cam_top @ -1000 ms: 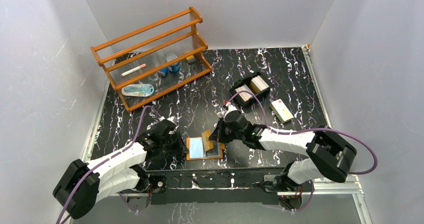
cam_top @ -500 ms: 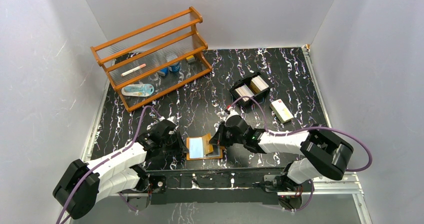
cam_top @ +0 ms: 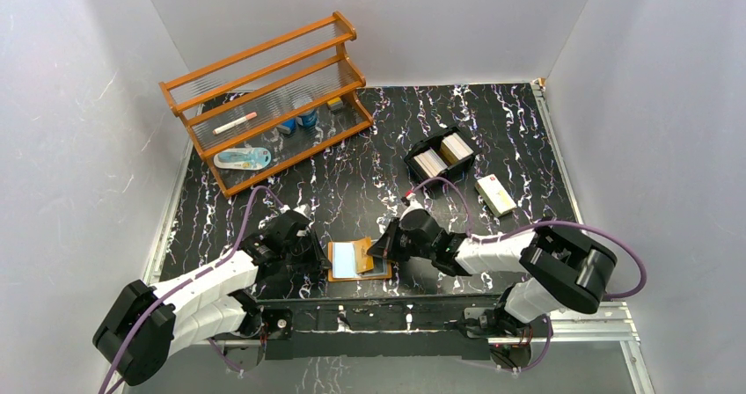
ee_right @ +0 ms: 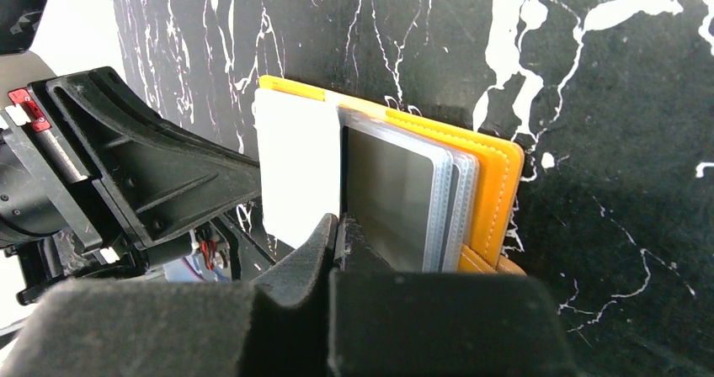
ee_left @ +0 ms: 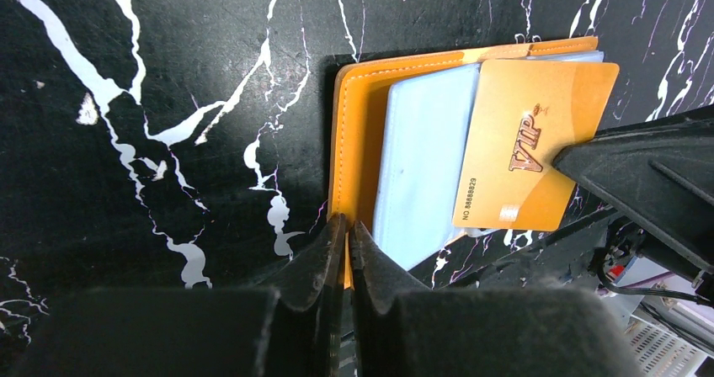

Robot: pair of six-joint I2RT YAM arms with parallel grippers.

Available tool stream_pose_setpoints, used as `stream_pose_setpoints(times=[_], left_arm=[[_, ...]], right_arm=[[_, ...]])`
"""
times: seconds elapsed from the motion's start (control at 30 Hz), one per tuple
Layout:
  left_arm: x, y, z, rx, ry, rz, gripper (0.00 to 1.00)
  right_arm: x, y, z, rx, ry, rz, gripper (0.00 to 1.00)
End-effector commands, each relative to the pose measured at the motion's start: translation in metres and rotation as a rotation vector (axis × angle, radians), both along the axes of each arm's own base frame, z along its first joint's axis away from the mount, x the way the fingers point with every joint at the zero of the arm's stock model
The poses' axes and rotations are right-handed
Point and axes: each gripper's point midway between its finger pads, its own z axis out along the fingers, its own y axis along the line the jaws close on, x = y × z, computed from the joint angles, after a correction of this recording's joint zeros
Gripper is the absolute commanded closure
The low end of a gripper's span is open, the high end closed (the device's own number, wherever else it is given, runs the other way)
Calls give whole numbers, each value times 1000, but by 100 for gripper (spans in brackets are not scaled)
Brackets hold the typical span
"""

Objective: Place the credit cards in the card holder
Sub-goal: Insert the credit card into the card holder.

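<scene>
Since a second ago: the right gripper [cam_top: 377, 251] has come down and toward the near edge of the tabletop [cam_top: 369, 148], which is black with white marbling. With it came the gold rectangular plastic credit card [ee_left: 535, 146]. That card stood tilted above the open holder before; now it lies lower and closer to flat over the holder's right half. The right arm's elbow has shifted a little to the left. The left gripper [ee_left: 347, 225] and the holder have not moved.

Right jaws: together, clamped on one edge of the gold card. The card carries "VIP" lettering in the left wrist view. In the right wrist view the card in the jaws shows a pale white face.

Left jaws: together, pinching the left stitched edge of the orange-tan leather card holder [ee_left: 358, 133], pinning it to the tabletop.

The holder lies open near the front edge, between the two grippers. Its clear plastic sleeves [ee_right: 408, 196] are fanned on the right side. A pale blue panel [ee_left: 425, 167] sits beside the gold card, which overlaps it.

Farther back on the right: a black two-compartment tray [cam_top: 420, 148] holding edge-on stacks of pale cards [cam_top: 431, 161]. A cream oblong box [cam_top: 495, 194] lies just beside it. An orange wooden rack [cam_top: 268, 95] stands at the rear left.
</scene>
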Motion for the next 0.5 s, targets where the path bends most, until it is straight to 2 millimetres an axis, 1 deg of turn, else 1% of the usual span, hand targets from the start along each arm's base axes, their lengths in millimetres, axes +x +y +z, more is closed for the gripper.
stream_pose_setpoints(times=[0.0, 0.17, 0.33, 0.47], left_arm=[[-12, 11, -13, 48, 50, 0, 95], [-12, 11, -13, 47, 51, 0, 96], [-11, 10, -12, 43, 48, -1, 96], [-12, 10, -12, 45, 51, 0, 96]], right_arm=[[1, 3, 10, 68, -17, -30, 100], [5, -7, 6, 47, -45, -68, 100], [-2, 1, 0, 63, -42, -6, 100], [-3, 5, -3, 71, -52, 16, 100]])
